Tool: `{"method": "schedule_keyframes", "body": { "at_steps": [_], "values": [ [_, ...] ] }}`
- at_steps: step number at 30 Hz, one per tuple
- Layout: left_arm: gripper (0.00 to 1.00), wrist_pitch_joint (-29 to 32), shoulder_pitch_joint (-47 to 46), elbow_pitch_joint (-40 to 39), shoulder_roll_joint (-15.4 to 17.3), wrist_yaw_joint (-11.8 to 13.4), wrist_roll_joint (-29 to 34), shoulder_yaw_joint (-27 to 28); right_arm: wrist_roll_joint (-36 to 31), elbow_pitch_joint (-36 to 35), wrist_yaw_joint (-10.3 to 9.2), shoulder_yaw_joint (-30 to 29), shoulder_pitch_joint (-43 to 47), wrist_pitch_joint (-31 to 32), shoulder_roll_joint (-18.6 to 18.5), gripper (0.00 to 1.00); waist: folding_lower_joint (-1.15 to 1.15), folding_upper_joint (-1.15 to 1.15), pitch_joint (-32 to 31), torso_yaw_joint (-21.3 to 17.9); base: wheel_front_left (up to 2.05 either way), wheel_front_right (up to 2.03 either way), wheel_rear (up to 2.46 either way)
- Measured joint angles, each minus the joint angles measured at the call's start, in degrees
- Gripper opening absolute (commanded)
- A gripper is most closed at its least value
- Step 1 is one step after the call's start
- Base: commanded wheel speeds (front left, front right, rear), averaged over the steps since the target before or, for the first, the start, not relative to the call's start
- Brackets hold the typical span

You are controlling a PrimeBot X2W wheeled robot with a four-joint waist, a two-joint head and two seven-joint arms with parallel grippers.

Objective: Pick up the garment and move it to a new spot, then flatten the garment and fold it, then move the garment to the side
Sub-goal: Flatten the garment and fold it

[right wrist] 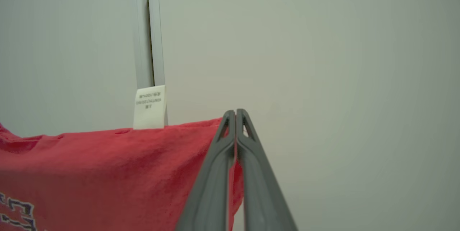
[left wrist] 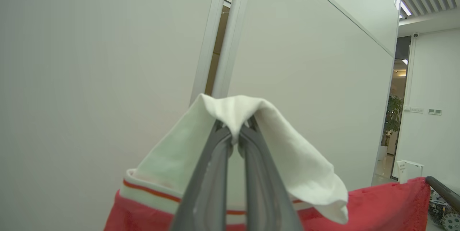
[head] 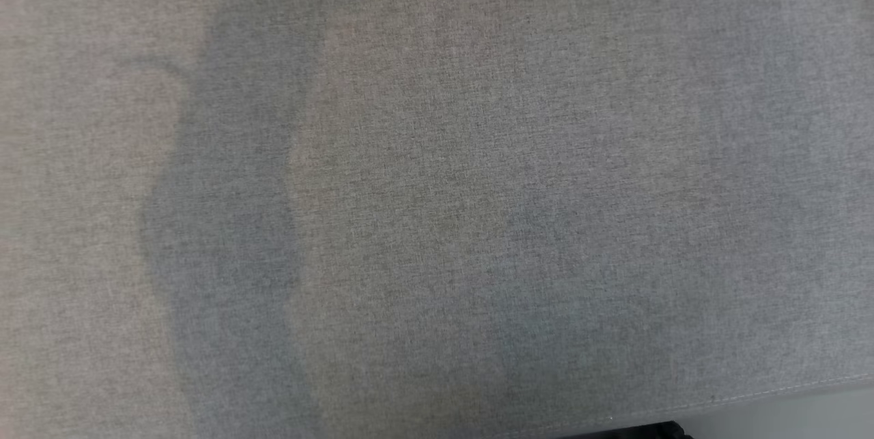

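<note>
Now: garment (right wrist: pixel 107 166) hangs aloft, stretched between both arms. Left fingers (left wrist: pixel 212 173) clamp its white trim; right fingers (right wrist: pixel 215 173) clamp the red edge by the label (right wrist: pixel 150 107). We judge it light, limp, unlikely to slip; corners suit gripping. Head view adds the grey tabletop (head: pixel 437 193).

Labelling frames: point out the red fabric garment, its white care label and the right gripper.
red fabric garment (right wrist: pixel 107 166), right wrist view, red body fabric.
white care label (right wrist: pixel 149 107), right wrist view, label's middle.
right gripper (right wrist: pixel 235 113), right wrist view, between fingertips.
</note>
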Motion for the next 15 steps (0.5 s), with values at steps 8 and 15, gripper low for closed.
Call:
{"method": "schedule_keyframes", "body": {
  "at_steps": [8, 15],
  "values": [
    [0.0, -7.1, 5.0, -3.1, 2.8, -0.3, -6.2, -6.8, -3.2, -2.5, -0.01, -3.9, 5.4, -0.2, 1.4, 0.0, 0.01, 0.0, 5.6, -0.1, 0.0, 0.0, 0.0],
    [0.0, -8.4, 24.6, -14.5, 11.2, -0.3, -15.5, -10.9, -3.5, -10.3, 0.0, -8.1, 21.6, -0.2, 3.5, 0.0, 0.01, 0.0, 4.0, 1.3, 0.0, 0.0, 0.0]
  ]
}}
